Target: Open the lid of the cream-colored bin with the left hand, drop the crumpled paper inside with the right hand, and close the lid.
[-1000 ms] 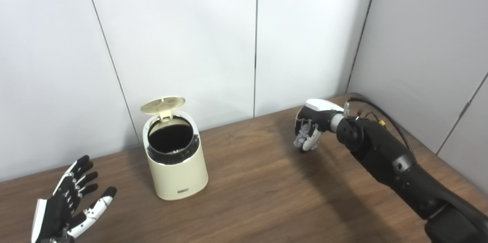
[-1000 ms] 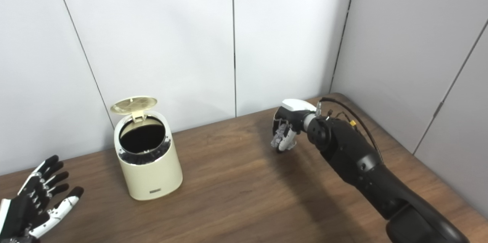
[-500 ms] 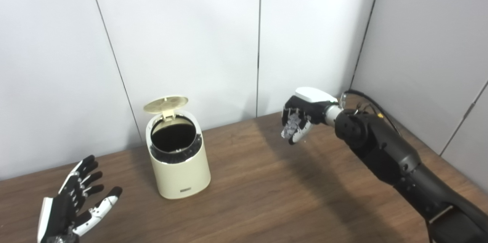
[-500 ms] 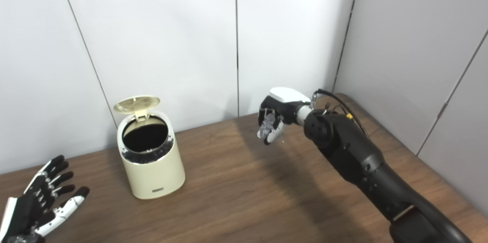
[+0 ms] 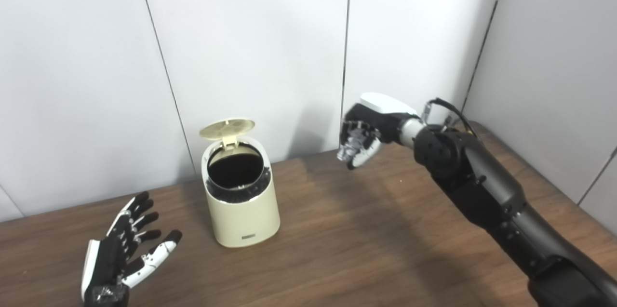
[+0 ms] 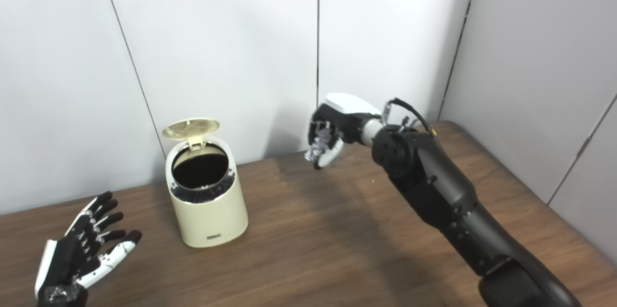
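The cream-colored bin [image 5: 243,218] stands on the wooden table at left of centre, its round lid [image 5: 227,128] tipped up at the back and its dark inside showing. My right hand [image 5: 362,133] hangs in the air to the bin's right, well above the table, shut on a grey crumpled paper [image 5: 348,149] that pokes out below the fingers. My left hand [image 5: 123,251] hangs open, palm up with fingers spread, above the table's front left, apart from the bin.
White wall panels [image 5: 250,46] rise just behind the bin. A grey side wall [image 5: 554,56] closes off the right. Bare brown table [image 5: 366,249] lies between the bin and my right arm [image 5: 482,196].
My right hand has lifted off the table with the paper and moved left toward the bin. The camera view has shifted, so the bin and left hand sit further right in the picture.
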